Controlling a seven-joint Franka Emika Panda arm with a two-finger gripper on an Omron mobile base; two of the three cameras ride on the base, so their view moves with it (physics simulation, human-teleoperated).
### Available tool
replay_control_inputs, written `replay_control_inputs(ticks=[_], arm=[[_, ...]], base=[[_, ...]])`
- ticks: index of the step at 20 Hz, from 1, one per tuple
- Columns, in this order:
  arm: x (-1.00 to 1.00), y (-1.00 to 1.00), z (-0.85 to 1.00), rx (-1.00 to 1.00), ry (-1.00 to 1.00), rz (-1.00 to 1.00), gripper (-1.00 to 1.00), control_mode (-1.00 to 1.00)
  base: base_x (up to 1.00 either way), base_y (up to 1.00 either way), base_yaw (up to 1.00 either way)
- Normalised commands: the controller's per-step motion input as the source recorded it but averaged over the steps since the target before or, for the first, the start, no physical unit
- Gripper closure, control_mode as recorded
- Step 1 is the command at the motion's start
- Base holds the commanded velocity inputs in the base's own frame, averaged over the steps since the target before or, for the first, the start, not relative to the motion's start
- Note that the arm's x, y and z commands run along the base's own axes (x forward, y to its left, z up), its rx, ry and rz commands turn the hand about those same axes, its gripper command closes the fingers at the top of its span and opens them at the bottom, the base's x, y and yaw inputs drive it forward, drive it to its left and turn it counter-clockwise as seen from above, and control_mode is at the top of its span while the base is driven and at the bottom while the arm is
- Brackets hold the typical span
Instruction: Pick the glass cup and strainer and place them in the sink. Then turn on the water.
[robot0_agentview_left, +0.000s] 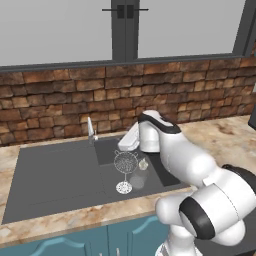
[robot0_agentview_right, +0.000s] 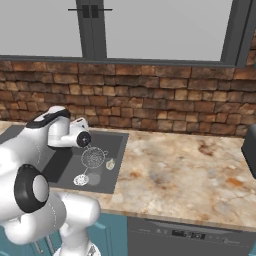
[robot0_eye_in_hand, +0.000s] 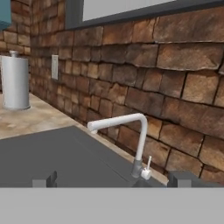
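From the left base view, the large dark grey rectangular sink (robot0_agentview_left: 55, 175) is sunk into the mottled beige stone counter (robot0_agentview_left: 225, 137), below a red-brown brick wall (robot0_agentview_left: 60, 95) and a grey-framed window (robot0_agentview_left: 125, 30). The round silvery wire-mesh strainer (robot0_agentview_left: 125, 162) lies inside the basin on its right side, its thin wire handle running toward the round silver drain (robot0_agentview_left: 124, 187). Just in front of the strainer's bowl, the small clear cylindrical glass cup (robot0_agentview_left: 143, 164) also sits in the basin, hard to make out against the dark floor. The slim silver faucet (robot0_agentview_left: 91, 131) stands at the back rim, and no blue stream falls from it. The white arm reaches over the basin's right part, with its hand above the strainer.

From the right base view, the strainer (robot0_agentview_right: 93, 158) and the glass cup (robot0_agentview_right: 110, 163) lie one behind the other in the sink (robot0_agentview_right: 116, 142), the cup in front. The drain (robot0_agentview_right: 80, 180) is in front of the strainer, just left of the cup. The arm's wrist hangs over the basin's right part.

In the hand view, the faucet (robot0_eye_in_hand: 124, 131) arches over the sink (robot0_eye_in_hand: 48, 157) in front of the brick wall (robot0_eye_in_hand: 166, 78), with a small lever at its base. A grey upright cylinder (robot0_eye_in_hand: 15, 81) stands on the counter (robot0_eye_in_hand: 30, 120) far to the left. The two dark fingers (robot0_eye_in_hand: 45, 180) stand spread wide apart at the bottom corners, holding nothing.
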Motion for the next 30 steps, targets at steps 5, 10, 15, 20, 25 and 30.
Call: replay_control_inputs(ticks=[5,10,15,20,25,30], arm=[[0.18,0.18,0.00,0.00,0.00,0.00,-1.00,-1.00],[0.18,0.15,-0.01,0.00,0.00,0.00,-1.00,-1.00],[0.15,0.02,-0.14,0.00,-0.05,0.00,-1.00,-1.00],[0.11,0.03,-0.03,0.00,-0.07,0.00,-1.00,-1.00],[0.01,0.14,-0.08,-0.03,-0.04,0.01,-1.00,-1.00],[0.00,0.16,-0.06,-0.04,0.00,0.02,-1.00,-1.00]], base=[[0.00,0.00,0.00],[0.00,0.00,0.00],[0.00,0.00,0.00],[0.00,0.00,0.00],[0.00,0.00,0.00],[0.00,0.00,0.00]])
